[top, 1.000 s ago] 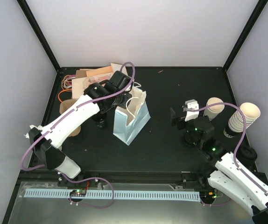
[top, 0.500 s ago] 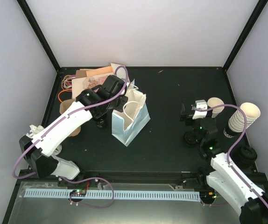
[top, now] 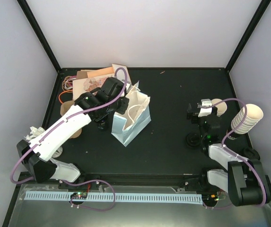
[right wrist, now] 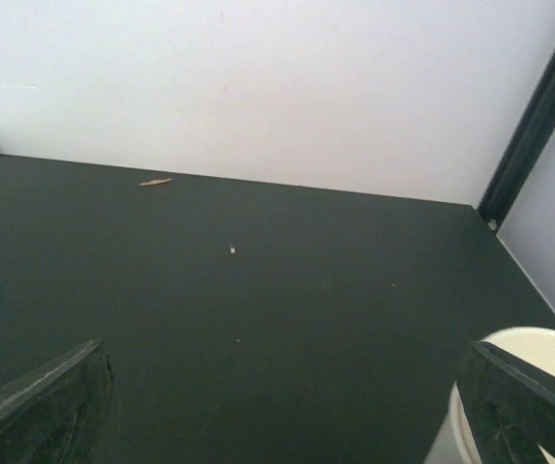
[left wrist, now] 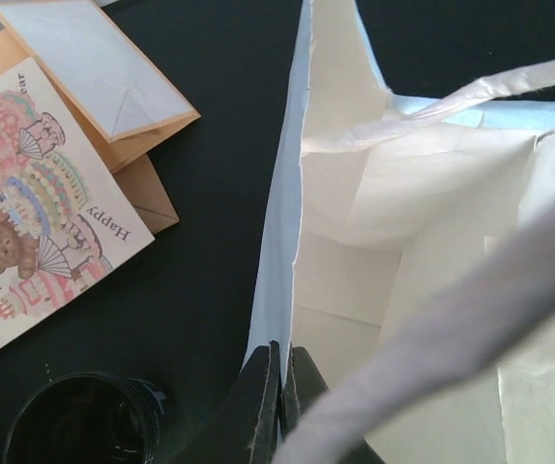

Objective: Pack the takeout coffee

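Observation:
A black disc (top: pixel 192 139) on the right of the table looks like the takeout coffee's lid; the cup under it does not show. My right gripper (top: pixel 202 109) hovers just behind it, open and empty (right wrist: pixel 282 406), facing bare table and the back wall. A pale blue paper bag (top: pixel 131 119) stands open at centre left. On the left rim of the bag (left wrist: pixel 282 242) my left gripper (left wrist: pixel 284 353) is shut, one finger outside and one inside (top: pixel 117 108). The bag's inside looks empty.
A second black-lidded round thing (left wrist: pixel 79 425) stands left of the bag (top: pixel 101 124). Cards and envelopes (top: pixel 90 80) and a brown carrier (top: pixel 68 111) lie at the back left. One lidless cream cup (top: pixel 219 105), stacked cups (top: pixel 246 118) and black lids (top: pixel 249 155) stand at the right.
My right arm has folded back toward its base, carrying its open gripper right and rearward. The left gripper finished closing on the bag's rim and nudged the bag slightly left.

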